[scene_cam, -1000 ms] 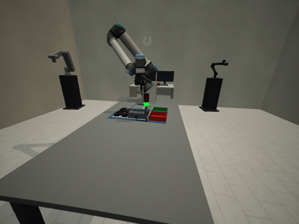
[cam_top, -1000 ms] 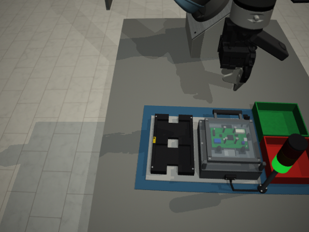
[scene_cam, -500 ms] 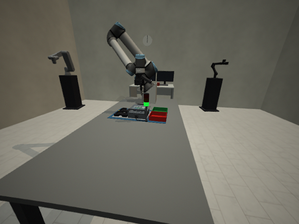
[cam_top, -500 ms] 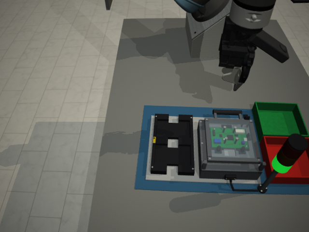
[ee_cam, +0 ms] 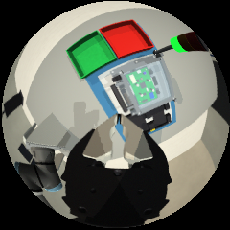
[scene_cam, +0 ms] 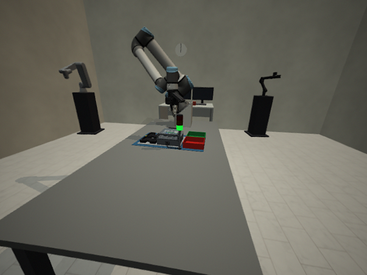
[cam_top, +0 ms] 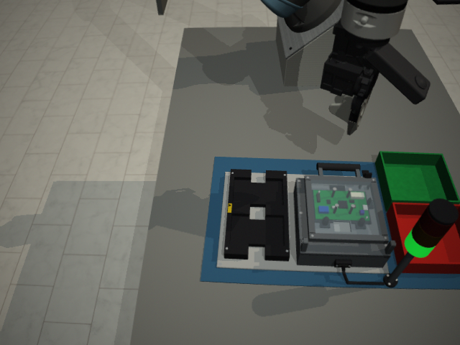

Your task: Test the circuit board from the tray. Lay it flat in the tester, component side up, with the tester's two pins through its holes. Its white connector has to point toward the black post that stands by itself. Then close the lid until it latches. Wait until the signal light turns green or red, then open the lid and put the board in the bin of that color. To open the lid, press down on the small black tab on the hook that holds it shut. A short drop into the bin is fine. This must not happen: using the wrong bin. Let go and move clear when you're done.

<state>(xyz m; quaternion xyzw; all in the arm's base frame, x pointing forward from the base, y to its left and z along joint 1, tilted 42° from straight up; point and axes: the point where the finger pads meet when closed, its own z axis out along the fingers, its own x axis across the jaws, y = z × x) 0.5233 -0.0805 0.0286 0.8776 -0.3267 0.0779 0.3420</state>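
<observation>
Green circuit board [cam_top: 342, 204] [ee_cam: 142, 85] under the tester's clear, closed lid [cam_top: 379, 208] [ee_cam: 163, 82]; green bin [cam_top: 408, 182] [scene_cam: 196, 134] [ee_cam: 91, 55] and red bin [cam_top: 447, 237] [scene_cam: 194, 143] [ee_cam: 126, 39] both empty; claw [cam_top: 350, 129] [scene_cam: 174, 113] [ee_cam: 119, 114] fully closed, holding nothing.

You get a dim, muted room; the gray tabletop [cam_top: 192, 312] [scene_cam: 133, 207] [ee_cam: 53, 77] carries soft-edged shadows, the arm's falling along its far edge beside the robot pedestal [cam_top: 302, 68] and others crossing its left edge onto the tiled floor [cam_top: 85, 111] [scene_cam: 304, 175]; your brightest spot is the signal tower's green segment [cam_top: 420, 244] [scene_cam: 179, 127] [ee_cam: 178, 44]; your wrist view bends straight edges inside a black-rimmed circle, its small details coarse.
</observation>
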